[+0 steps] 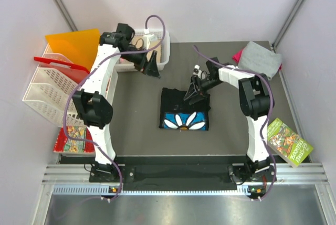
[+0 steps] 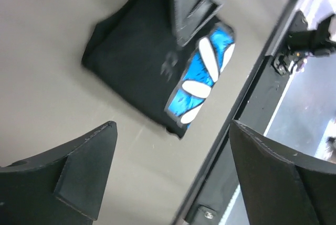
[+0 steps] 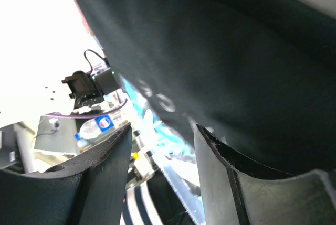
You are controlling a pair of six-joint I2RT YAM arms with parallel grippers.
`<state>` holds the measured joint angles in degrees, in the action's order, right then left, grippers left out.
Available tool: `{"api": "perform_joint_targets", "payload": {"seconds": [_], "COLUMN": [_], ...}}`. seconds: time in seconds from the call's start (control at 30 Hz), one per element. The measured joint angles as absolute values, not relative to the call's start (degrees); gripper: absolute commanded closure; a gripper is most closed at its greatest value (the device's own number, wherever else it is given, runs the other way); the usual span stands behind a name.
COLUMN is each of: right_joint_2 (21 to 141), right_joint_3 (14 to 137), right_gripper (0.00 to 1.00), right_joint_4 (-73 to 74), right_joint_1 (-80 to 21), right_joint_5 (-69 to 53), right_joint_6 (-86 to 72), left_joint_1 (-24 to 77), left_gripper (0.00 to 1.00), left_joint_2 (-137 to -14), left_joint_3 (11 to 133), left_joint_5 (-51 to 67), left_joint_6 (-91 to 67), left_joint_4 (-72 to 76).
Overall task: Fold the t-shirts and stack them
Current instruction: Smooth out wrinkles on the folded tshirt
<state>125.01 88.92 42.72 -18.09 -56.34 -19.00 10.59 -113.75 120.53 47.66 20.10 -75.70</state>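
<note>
Folded black t-shirt (image 1: 176, 104) sits mid-frame, nearly square, daisy print (image 1: 184, 121) spanning its lower edge. The left gripper (image 1: 147, 67) gapes empty; whether the right gripper (image 1: 193, 93) grips it is unclear.

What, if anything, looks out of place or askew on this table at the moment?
The grey t-shirt lies loosely rumpled over a pink one at the far right corner of the table, apart from the neatly folded black t-shirt. A green booklet lies askew by the near right edge.

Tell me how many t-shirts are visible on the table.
3: a black t-shirt folded at the centre, a grey t-shirt at the far right corner, a pink t-shirt peeking from under it. More may be hidden.
</note>
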Motion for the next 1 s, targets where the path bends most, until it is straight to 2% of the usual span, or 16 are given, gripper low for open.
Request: {"api": "perform_joint_targets", "payload": {"seconds": [0.13,0.27,0.5,0.53,0.63,0.67,0.73,0.77,0.83,1.0], "right_joint_2": [123.13,125.03,134.43,135.68,138.82,139.7,140.0,140.0,140.0,139.55], "right_joint_3": [90.59,98.91,114.63,115.31,115.42,115.42,115.39,115.39,114.89,112.14], "right_gripper": [0.46,0.46,0.46,0.46,0.46,0.46,0.47,0.47,0.48,0.5], "right_joint_4": [41.76,41.06,40.86,40.88,41.52,41.65,41.78,41.69,41.54,40.6], "right_joint_1": [-17.06,-14.09,-9.96,-9.52,-8.27,-7.86,-7.18,-6.92,-6.48,-6.2], "right_joint_5": [-53.3,-47.2,-40.47,-40.12,-39.66,-41.12,-42.48,-42.57,-43.27,-46.06], "right_joint_6": [-19.7,-19.55,-19.31,-19.29,-19.22,-19.62,-19.68,-19.53,-19.49,-19.0], "left_joint_1": [16.51,24.84,32.8,32.99,33.43,33.61,34.0,34.44,35.46,38.06], "left_gripper": [0.15,0.19,0.34,0.42,0.56,0.68,0.81,0.93,1.0,1.0], "left_joint_2": [-114.87,-115.98,-119.55,-119.92,-120.57,-120.62,-120.62,-120.6,-120.62,-121.36], "left_joint_3": [122.74,119.17,111.33,110.26,107.92,107.18,105.97,105.14,103.77,101.65], "left_joint_5": [49.21,48.14,44.82,44.01,41.91,41.08,40.03,39.38,38.17,36.1], "left_joint_6": [24.08,27.49,32.47,33.04,34.39,34.79,35.46,35.9,36.1,36.42], "left_joint_4": [-75.68,-75.64,-76.36,-76.38,-76.58,-76.58,-76.64,-76.58,-76.73,-76.79]}}
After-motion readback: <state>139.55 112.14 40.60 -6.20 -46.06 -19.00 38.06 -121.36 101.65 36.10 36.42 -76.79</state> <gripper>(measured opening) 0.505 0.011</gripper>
